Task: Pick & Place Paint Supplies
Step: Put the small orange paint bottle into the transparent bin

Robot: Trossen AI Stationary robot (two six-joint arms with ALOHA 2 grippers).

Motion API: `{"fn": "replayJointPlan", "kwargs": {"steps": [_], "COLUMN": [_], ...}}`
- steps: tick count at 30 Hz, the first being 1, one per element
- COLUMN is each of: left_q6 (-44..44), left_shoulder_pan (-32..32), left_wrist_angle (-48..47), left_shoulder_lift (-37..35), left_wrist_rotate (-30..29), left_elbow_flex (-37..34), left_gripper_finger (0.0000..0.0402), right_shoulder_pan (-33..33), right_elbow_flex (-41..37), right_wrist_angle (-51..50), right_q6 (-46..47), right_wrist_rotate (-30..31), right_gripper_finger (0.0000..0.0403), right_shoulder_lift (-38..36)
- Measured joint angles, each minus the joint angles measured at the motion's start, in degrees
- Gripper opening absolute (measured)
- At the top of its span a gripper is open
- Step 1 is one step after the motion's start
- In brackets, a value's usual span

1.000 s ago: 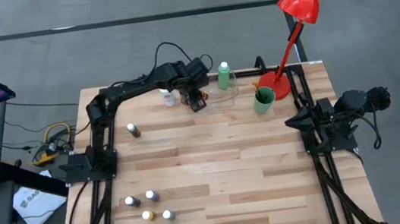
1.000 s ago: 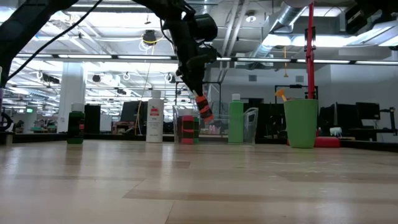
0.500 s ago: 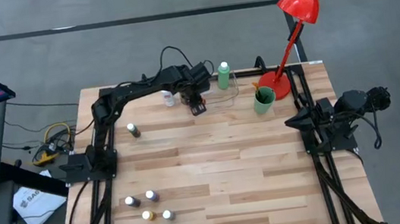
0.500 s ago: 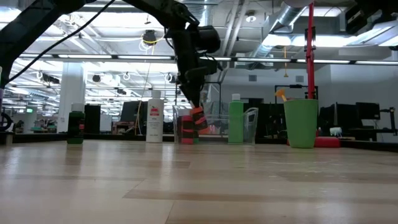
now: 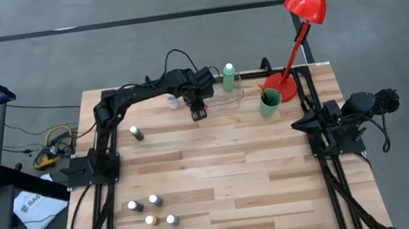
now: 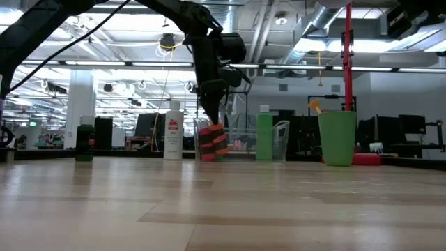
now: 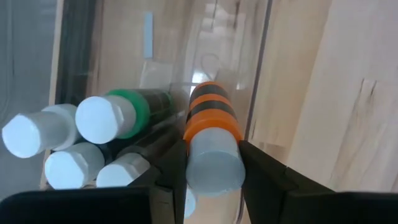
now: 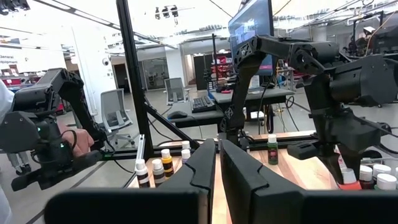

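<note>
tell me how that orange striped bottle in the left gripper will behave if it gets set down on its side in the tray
The orange striped bottle is a smooth cylinder, so on its side it would probably roll. The left gripper clamps it only near the white cap, so it may pivot. It looks small, likely light, and the capped bottles already in the clear tray could stop it.

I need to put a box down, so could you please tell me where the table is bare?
The table's middle, between the five small bottles and the parked right end effector, is bare. The far edge is crowded: left end effector with its orange bottle, clear tray, green cup, lamp.
</note>
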Motion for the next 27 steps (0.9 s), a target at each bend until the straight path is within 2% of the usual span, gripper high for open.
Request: {"fn": "replayJointPlan", "kwargs": {"steps": [27], "left_q6": [2.84], "left_shoulder_pan": [0.09], "left_wrist_angle": [4.84], "left_shoulder_lift": [-0.02], "left_wrist_rotate": [-1.01], "left_elbow_flex": [-0.73], "left_gripper_finger": [0.0116], "right_shoulder_pan": [-0.01], "right_elbow_flex": [0.0], "right_wrist_angle": [0.0], "right_q6": [0.0], "right_wrist_rotate": [0.0], "right_gripper_finger": [0.0021], "right_shoulder_lift": [-0.01]}}
